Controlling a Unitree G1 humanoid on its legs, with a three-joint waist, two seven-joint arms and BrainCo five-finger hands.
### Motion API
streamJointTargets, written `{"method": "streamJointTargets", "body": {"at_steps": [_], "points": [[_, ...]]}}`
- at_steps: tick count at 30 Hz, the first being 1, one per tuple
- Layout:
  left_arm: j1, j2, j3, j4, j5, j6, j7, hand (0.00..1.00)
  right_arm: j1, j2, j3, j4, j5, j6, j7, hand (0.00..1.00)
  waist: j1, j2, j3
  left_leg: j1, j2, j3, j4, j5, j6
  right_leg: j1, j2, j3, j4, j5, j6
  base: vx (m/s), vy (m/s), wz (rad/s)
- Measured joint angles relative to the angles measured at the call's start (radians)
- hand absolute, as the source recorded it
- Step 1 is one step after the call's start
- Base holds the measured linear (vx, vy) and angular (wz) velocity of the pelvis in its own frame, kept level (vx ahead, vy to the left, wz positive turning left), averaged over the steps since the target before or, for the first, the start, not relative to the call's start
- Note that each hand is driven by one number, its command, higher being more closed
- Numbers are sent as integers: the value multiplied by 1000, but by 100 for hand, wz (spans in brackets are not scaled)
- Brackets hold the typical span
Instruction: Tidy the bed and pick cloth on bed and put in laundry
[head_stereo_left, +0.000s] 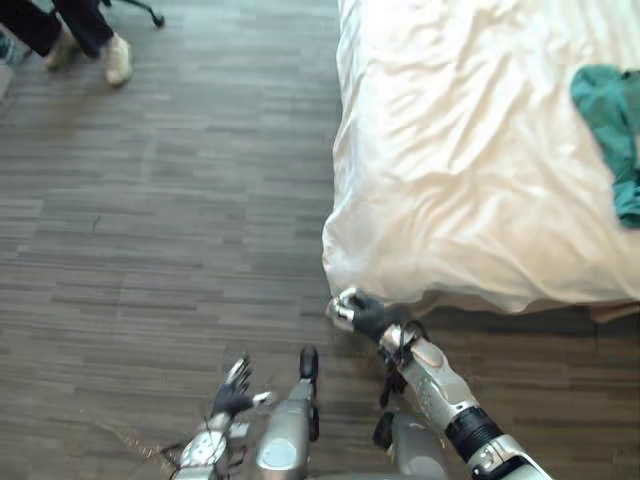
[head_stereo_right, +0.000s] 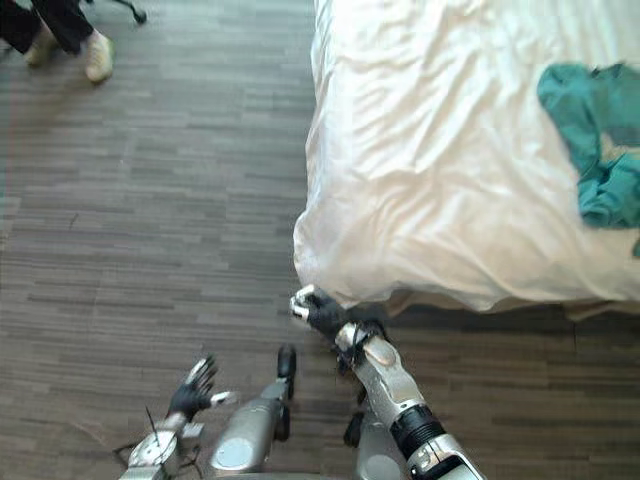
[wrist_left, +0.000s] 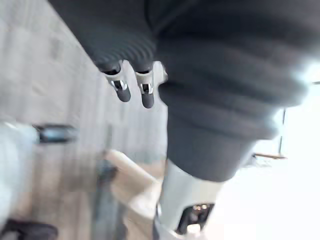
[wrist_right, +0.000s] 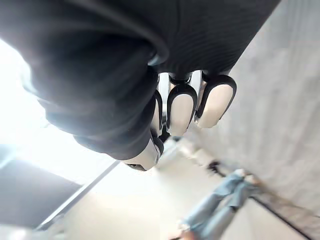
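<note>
left hand (head_stereo_left: 232, 397) spread, right hand (head_stereo_left: 362, 313) curled

A bed (head_stereo_left: 480, 180) takes up the right side of the scene, with floor (head_stereo_left: 160, 220) to its left and along its near edge. A cloth (head_stereo_left: 608, 125) lies on the bed at the far right. The robot's right hand (head_stereo_left: 358, 312) is just at the bed's near left corner. Its left hand (head_stereo_left: 232, 397) is nearer and further left, over the floor and apart from the bed. A person's legs (head_stereo_left: 85, 35) stand far left, with a chair leg (head_stereo_left: 140, 10) just right of them.
</note>
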Motion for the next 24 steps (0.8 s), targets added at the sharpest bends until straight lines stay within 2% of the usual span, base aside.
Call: {"method": "streamJointTargets", "body": {"at_steps": [2, 4, 5, 6, 8, 10, 12, 13, 15, 18, 21, 23, 24], "points": [[0, 1, 1, 13, -1, 17, -8, 0, -67, 5, -47, -26, 30, -1, -25, 100, -11, 2, 1, 5, -2, 5, -8, 0, 0, -2, -5, 6, 0, 0, 0, 46, 9, -13], [1, 6, 3, 32, -1, 22, -27, 0, -177, -14, -116, -12, 40, 14, -83, 100, -19, 14, 8, -6, -2, 10, -8, 4, -5, -19, -7, 8, 8, 1, -1, 46, 6, 0], [-7, 2, 2, 32, -1, 22, -43, 0, -275, -47, -159, 22, 48, 32, -123, 100, -18, 33, 23, -23, -2, 15, -8, 14, -11, -38, -9, 9, 13, 4, -5, 50, -2, -5], [-11, 2, 2, 32, -1, 22, -47, 0, -295, -55, -166, 30, 53, 37, -132, 100, -18, 38, 28, -27, -2, 15, -8, 17, -11, -42, -9, 9, 13, 5, -6, 49, -4, 2], [-66, 3, 4, 22, -1, 14, -57, 0, -469, -123, -214, 100, 69, 74, -194, 100, -17, 81, 96, -69, -5, 15, -3, 36, -9, -83, -11, 9, 14, 28, -14, 29, -14, 3], [-103, 3, 1, 8, -1, 14, -60, 0, -569, -166, -242, 170, 77, 97, -237, 100, -16, 112, 138, -119, -5, 13, -2, 53, -5, -129, -9, 7, 5, 52, -16, 10, -40, 3], [-130, -4, -4, 9, -1, 15, -64, 0, -619, -209, -266, 271, 78, 124, -297, 100, -9, 136, 153, -172, -5, 11, -2, 62, -2, -180, -4, 7, 1, 71, -26, 7, -50, 1], [-151, -7, -16, 12, -1, 15, -64, 0, -623, -245, -290, 337, 78, 130, -335, 100, 5, 151, 166, -193, -4, 11, -1, 70, 6, -201, 0, 9, 1, 78, -28, 20, -37, -1], [-168, -10, -28, 17, -1, 13, -61, 0, -624, -281, -312, 358, 82, 117, -343, 100, 10, 168, 179, -221, -6, 12, -1, 79, 13, -229, 0, 14, 1, 83, -35, 32, -24, -5], [-189, -21, -21, 44, 1, 10, -26, 0, -627, -288, -313, 340, 89, 95, -344, 100, 2, 168, 186, -227, -10, 29, -1, 76, 14, -248, -2, 36, 1, 84, -35, 34, -2, -13], [-188, -43, 25, 35, 8, 2, -6, 0, -510, -286, -400, 225, 98, 58, -346, 100, -2, 158, 190, -231, -9, 42, -1, 61, 9, -250, -3, 36, 0, 74, -23, 0, 0, 0], [-180, -45, 58, 27, 8, -1, 0, 0, -358, -268, -470, 136, 103, 12, -332, 100, -4, 133, 190, -227, -8, 51, -1, 56, 12, -250, -4, 39, 0, 68, -18, 18, 17, -9], [-172, -40, 78, 22, 8, -1, 0, 0, -246, -239, -513, 91, 114, -27, -302, 100, -10, 107, 188, -219, -6, 61, -1, 50, 12, -246, -2, 47, 0, 63, -17, 35, 21, -24]]}}
